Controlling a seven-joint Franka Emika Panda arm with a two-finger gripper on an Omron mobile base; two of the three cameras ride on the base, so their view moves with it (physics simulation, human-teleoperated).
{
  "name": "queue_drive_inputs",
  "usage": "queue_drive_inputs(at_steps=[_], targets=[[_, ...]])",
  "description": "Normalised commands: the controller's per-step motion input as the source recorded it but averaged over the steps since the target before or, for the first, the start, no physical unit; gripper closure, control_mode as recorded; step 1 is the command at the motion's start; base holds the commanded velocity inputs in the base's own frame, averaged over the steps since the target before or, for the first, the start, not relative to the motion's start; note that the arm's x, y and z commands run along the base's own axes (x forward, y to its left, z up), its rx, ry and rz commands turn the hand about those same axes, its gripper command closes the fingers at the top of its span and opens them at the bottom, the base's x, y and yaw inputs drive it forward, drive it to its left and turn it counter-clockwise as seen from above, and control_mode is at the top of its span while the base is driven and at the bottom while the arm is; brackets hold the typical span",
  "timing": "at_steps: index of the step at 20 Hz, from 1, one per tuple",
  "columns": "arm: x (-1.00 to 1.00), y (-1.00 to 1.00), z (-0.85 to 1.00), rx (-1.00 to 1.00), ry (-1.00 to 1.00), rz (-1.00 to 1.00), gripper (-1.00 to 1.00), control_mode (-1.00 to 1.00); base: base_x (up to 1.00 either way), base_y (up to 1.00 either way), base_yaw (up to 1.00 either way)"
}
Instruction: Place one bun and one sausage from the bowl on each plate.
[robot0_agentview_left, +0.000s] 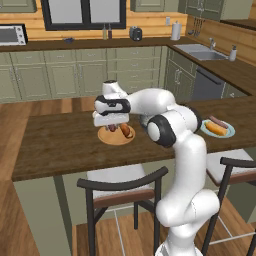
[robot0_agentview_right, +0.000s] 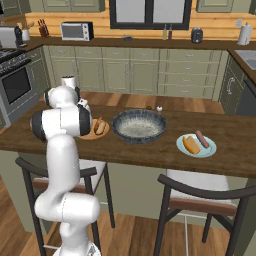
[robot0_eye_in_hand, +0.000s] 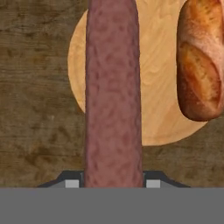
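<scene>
My gripper (robot0_eye_in_hand: 113, 183) is shut on a long reddish-brown sausage (robot0_eye_in_hand: 113, 96), which hangs just over the left part of the tan wood plate (robot0_eye_in_hand: 157, 65). A golden bun (robot0_eye_in_hand: 200, 61) lies on that plate beside the sausage. From the left base view, the gripper (robot0_agentview_left: 112, 127) hovers low over the wood plate (robot0_agentview_left: 112, 141) with its bun (robot0_agentview_left: 127, 131). The pale blue-green plate (robot0_agentview_right: 209, 149) holds a bun (robot0_agentview_right: 190, 144) and a sausage (robot0_agentview_right: 202, 139). The dark bowl (robot0_agentview_right: 139, 139) stands between the two plates.
The plates and bowl sit on a dark wooden island counter (robot0_agentview_right: 150, 155). Two dark chairs (robot0_agentview_right: 200, 200) are tucked at its near edge. Cabinets and a sink (robot0_agentview_left: 200, 52) lie beyond.
</scene>
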Motion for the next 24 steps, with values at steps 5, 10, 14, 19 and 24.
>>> queue_drive_inputs(at_steps=[5, 10, 14, 19, 24], targets=[[0.53, 0.0, -0.2, 0.0, 0.0, 0.0, 1.0, -1.0, 0.0, 0.0, 0.0], [0.49, 0.0, -0.22, 0.0, 0.0, 0.0, 1.0, -1.0, 0.0, 0.0, 0.0], [0.45, 0.0, -0.22, 0.0, 0.0, 0.0, 1.0, -1.0, 0.0, 0.0, 0.0], [0.19, 0.0, -0.35, 0.0, 0.0, 0.01, 1.0, -1.0, 0.0, 0.0, 0.0], [0.0, 0.0, -0.44, 0.0, 0.0, 0.03, 1.0, -1.0, 0.0, 0.0, 0.0]])
